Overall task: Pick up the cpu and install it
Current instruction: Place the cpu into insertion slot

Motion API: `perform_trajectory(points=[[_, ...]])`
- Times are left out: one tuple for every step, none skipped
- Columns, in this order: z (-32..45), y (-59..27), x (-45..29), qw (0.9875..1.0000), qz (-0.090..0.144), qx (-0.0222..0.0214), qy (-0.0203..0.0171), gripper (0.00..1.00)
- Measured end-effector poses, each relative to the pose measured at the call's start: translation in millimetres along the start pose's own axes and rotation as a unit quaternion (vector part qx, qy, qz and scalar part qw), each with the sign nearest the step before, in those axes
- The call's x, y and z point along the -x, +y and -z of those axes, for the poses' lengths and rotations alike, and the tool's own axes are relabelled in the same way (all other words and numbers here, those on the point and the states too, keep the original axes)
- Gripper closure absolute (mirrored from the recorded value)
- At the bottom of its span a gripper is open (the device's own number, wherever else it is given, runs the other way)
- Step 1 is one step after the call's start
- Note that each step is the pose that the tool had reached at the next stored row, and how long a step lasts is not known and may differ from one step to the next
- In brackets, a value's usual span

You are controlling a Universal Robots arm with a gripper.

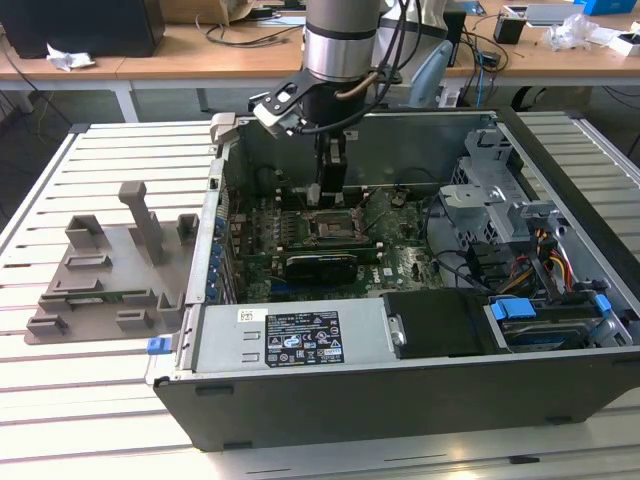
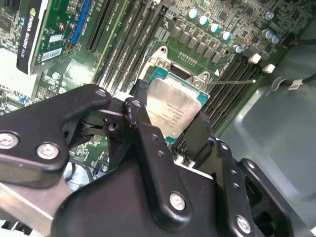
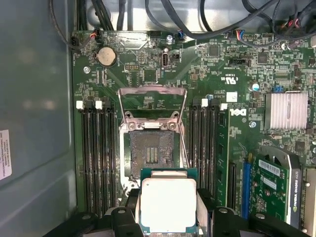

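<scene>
The cpu [image 3: 168,205], a flat square chip with a silvery top and a thin green edge, sits between the two black fingers of my gripper [image 3: 168,212], which is shut on its opposite sides. It hangs just short of the open motherboard socket [image 3: 151,154], whose metal frame [image 3: 151,91] is swung up. In the second wrist view the cpu [image 2: 174,111] is tilted over the socket's edge [image 2: 163,74], clamped by one finger [image 2: 139,103] on each side. In the exterior view the gripper [image 1: 329,190] reaches down inside the computer case, right above the socket [image 1: 331,228].
Memory slots [image 3: 98,158] flank the socket on both sides. A graphics card [image 3: 276,182] lies beside them. Cables [image 3: 207,19] run along the board's edge. The case [image 1: 300,340] holds a drive cage [image 1: 490,190] at the exterior view's right. A grey holder tray [image 1: 100,270] lies outside at the left.
</scene>
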State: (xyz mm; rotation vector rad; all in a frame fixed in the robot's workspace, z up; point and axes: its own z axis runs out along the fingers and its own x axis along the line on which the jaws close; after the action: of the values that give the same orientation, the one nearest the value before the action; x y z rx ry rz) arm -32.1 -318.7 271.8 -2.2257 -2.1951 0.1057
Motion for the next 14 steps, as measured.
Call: perform_trajectory(points=[[-0.6,0.5,-0.5,1.0,0.001,0.0,-0.0006,0.46],[-1.6,1.2,-1.4,1.0,0.001,0.0001,-0.0012,0.46],[-2.0,1.6,-1.7,1.0,0.002,0.0001,-0.0013,0.46],[-2.3,2.0,-1.9,1.0,0.002,0.0001,-0.0013,0.46],[-2.2,2.1,-1.9,1.0,0.002,0.0001,-0.0013,0.46],[-2.2,2.1,-1.9,1.0,0.002,0.0001,-0.0014,0.46],[-2.2,2.1,-1.9,1.0,0.002,0.0001,-0.0014,0.46],[-2.2,2.1,-1.9,1.0,0.002,0.0001,-0.0014,0.46],[-2.3,2.1,-1.9,1.0,0.002,0.0001,-0.0014,0.46],[-2.7,2.2,-2.0,1.0,0.002,0.0001,-0.0014,0.46],[-3.2,2.3,-2.2,1.0,0.002,0.0001,-0.0014,0.46],[-3.5,2.5,-2.3,1.0,0.002,0.0001,-0.0014,0.46],[-3.9,2.8,-2.5,1.0,0.002,0.0001,-0.0014,0.46],[-5.0,3.4,-3.1,1.0,0.002,0.0001,-0.0014,0.46]])
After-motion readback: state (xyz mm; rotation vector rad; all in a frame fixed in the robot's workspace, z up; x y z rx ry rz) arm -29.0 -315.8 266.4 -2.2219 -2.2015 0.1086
